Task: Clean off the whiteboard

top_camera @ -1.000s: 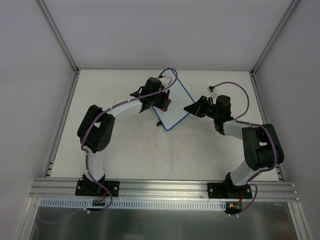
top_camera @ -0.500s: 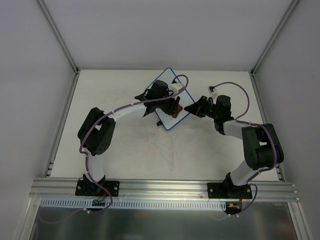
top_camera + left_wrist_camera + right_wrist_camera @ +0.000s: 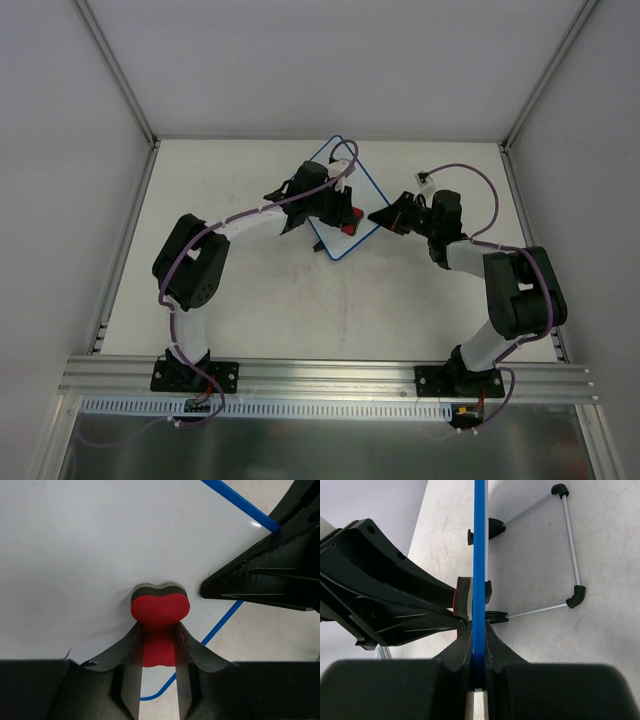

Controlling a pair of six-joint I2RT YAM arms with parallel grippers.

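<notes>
Left pincer gripped red foam eraser on blue-rimmed whiteboard (face plain white); right pincer clamped its rim; tabletop scuffed.

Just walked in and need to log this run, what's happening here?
The right hand is clamped on the blue rim of the small white rectangular whiteboard, bracing it. The left hand grips a small red eraser and presses it against the board's face. The surface around the eraser looks clean.
</notes>
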